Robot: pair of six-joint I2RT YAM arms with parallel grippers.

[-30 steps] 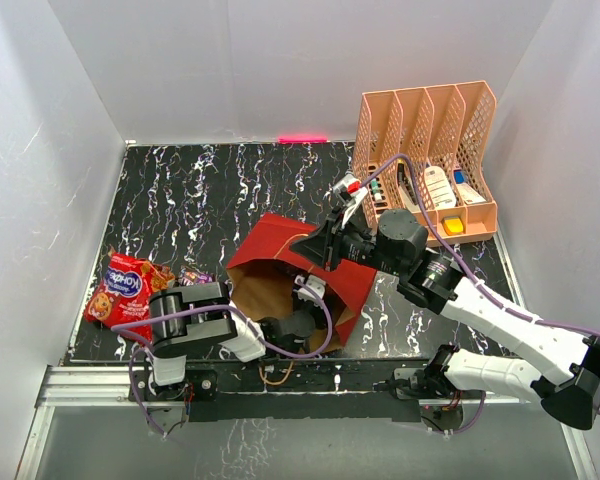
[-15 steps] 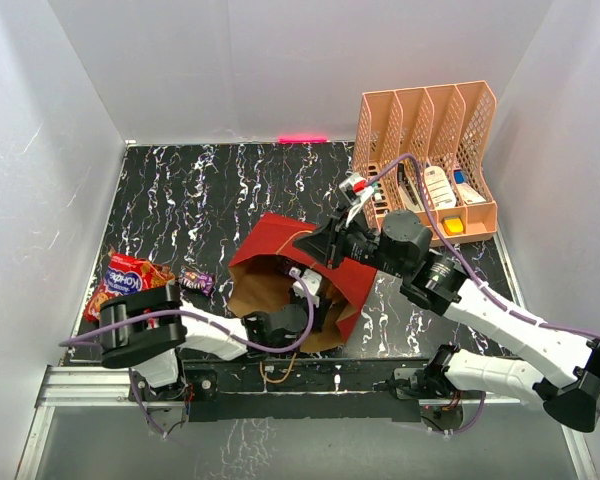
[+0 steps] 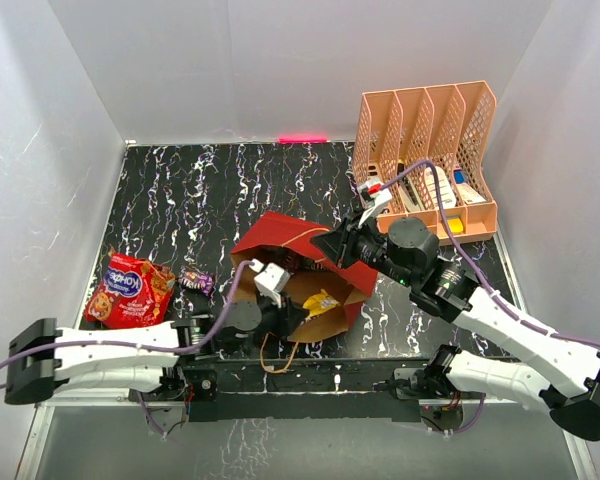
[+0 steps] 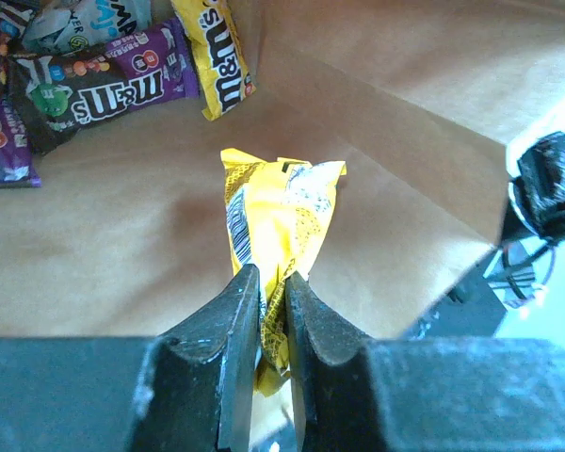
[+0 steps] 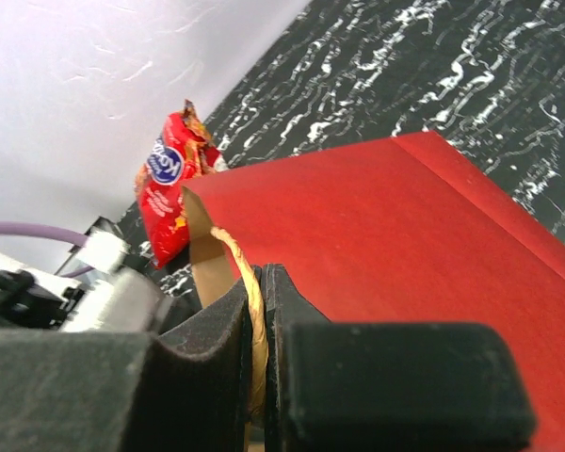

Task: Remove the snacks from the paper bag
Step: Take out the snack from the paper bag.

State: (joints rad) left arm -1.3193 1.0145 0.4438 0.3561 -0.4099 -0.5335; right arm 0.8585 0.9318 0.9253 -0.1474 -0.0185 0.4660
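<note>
Progress: part done. Already out on the black marbled table (image 3: 200, 190), left of the paper bag (image 3: 280, 235): the big red snack bag (image 3: 130, 288) and, just beside it, a small purple packet (image 3: 196, 280). The paper bag lies on its side, mouth toward the arm bases.

Left gripper (image 4: 275, 282) is at the mouth, jaws pinched together on the near end of a yellow candy packet (image 4: 282, 202). Can't tell if the packet touches the kraft lining. Looks mid-extraction, not yet set down.

Right gripper (image 5: 261, 282) is clamped on the twisted cord handle (image 5: 237, 254) at the bag's upper rim, prob. holding the mouth open.

Left to do: at least four small packets deep inside. These are a yellow M&M's packet (image 4: 217, 47), a purple M&M's packet (image 4: 104, 85), a pale blue-white packet (image 4: 80, 24) and an edge purple packet (image 4: 0, 141). Poss. more out of frame.

Views:
- **Top cam:** gives the overall layout and the pinched packet at the mouth, but only part of the deeper stash. Only this view has the peach file rack (image 3: 425, 160), well apart at rear right.
- **Left wrist:** the clearest view of the stash and the pinch itself.
- **Right wrist:** the only view showing the cord between the jaws. It also catches the red snack bag beyond the bag's edge, but nothing of the interior.
</note>
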